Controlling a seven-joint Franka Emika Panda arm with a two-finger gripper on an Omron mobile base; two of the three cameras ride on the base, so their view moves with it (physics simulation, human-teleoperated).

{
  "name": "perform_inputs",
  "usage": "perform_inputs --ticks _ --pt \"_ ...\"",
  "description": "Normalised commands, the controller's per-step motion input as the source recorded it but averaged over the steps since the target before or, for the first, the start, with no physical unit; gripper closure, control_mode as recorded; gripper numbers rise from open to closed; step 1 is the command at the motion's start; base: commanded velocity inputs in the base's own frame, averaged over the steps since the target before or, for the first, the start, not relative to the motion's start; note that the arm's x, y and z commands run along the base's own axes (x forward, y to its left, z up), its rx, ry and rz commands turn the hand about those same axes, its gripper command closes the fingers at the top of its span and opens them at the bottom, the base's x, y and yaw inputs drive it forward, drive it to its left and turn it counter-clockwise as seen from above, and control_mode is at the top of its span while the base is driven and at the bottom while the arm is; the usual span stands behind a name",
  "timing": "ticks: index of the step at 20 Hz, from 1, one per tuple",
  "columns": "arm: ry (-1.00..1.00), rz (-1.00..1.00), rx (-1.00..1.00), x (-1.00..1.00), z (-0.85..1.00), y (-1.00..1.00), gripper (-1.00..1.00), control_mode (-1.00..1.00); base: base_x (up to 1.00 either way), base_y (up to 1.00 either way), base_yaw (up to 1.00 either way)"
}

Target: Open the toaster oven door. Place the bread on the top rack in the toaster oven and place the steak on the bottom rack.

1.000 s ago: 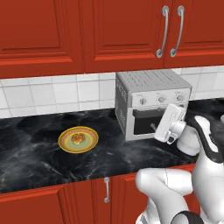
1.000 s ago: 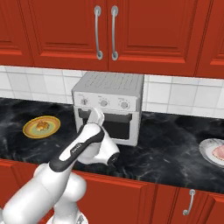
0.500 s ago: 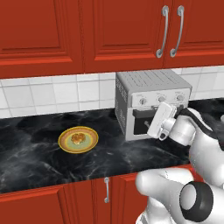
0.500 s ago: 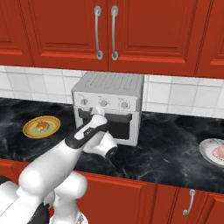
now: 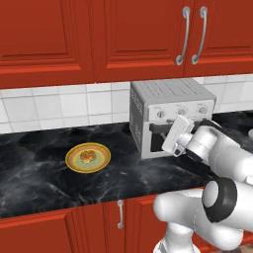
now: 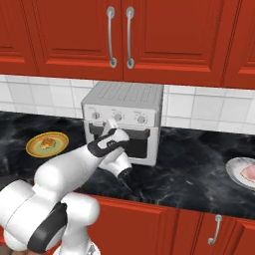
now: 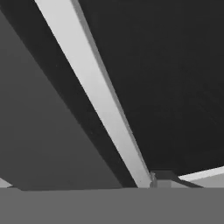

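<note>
The silver-grey toaster oven (image 5: 168, 96) (image 6: 124, 99) stands on the counter against the tiled wall, and its door (image 5: 154, 143) (image 6: 143, 147) is up and closed. My gripper (image 5: 167, 142) (image 6: 112, 130) is pressed close to the top of the door, at the handle. The hand view has the door's silver frame running diagonally along the black window (image 7: 166, 74), very near. My hand hides the fingers, so their state is unclear. The bread (image 5: 88, 156) (image 6: 48, 144) lies on a yellow-rimmed plate (image 5: 74, 164). The steak (image 6: 249, 172) rests on a white plate (image 6: 233, 169) at the far right.
Red wall cabinets (image 5: 123, 34) hang above the oven. The black marble counter (image 5: 34, 168) runs the full width, with red base cabinets (image 6: 164, 224) below. My own arm (image 6: 64, 174) crosses in front of the counter's edge.
The hand has shifted a little left, closer against the oven door, and the elbow has swung lower and nearer the cameras. The door, bread and steak have not moved.
</note>
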Motion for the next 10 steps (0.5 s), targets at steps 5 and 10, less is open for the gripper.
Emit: perform_inputs --ticks 5,10 --pt "0.34 0.18 -0.32 -0.16 -0.46 -0.18 1.0 -1.0 0.0 0.0 0.0" --pt "0.45 0.42 -0.6 -0.75 -0.65 -0.29 1.0 -1.0 0.0 0.0 0.0"
